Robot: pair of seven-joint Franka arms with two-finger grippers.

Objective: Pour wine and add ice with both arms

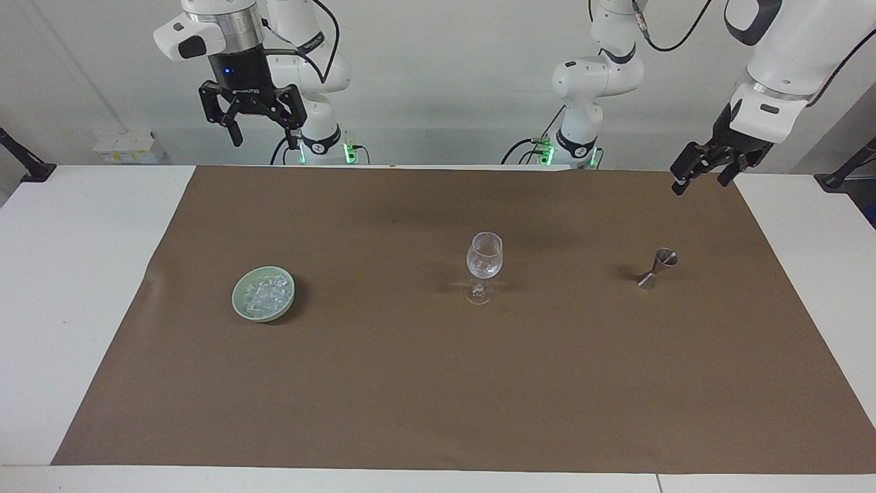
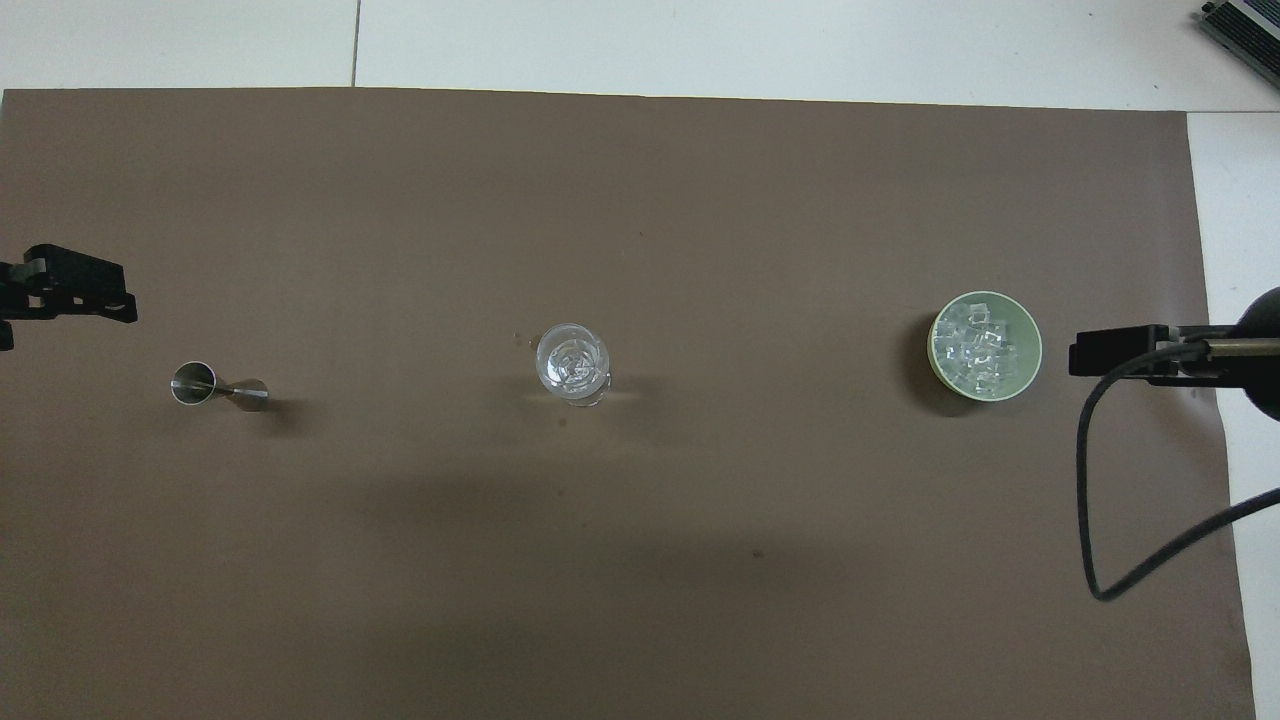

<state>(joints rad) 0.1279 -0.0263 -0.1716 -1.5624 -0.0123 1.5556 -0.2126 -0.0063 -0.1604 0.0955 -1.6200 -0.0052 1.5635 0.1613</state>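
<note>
A clear stemmed wine glass [image 1: 484, 263] [image 2: 572, 362] stands upright in the middle of the brown mat. The ice [image 1: 265, 292] [image 2: 980, 345] lies heaped in a pale green bowl [image 1: 241, 305] [image 2: 1030, 335] toward the right arm's end. A small steel jigger [image 1: 657, 268] [image 2: 218, 386] stands toward the left arm's end. No wine shows in either view. My right gripper [image 1: 267, 140] hangs open and empty high over the mat's edge by the robots. My left gripper [image 1: 698, 183] is open and empty, raised over the mat's corner near the jigger.
The brown mat [image 1: 438, 383] covers most of the white table [image 1: 75, 274]. A black cable [image 2: 1090, 480] loops down from the right wrist past the bowl. Small white boxes [image 1: 126, 145] sit off the table near the right arm's end.
</note>
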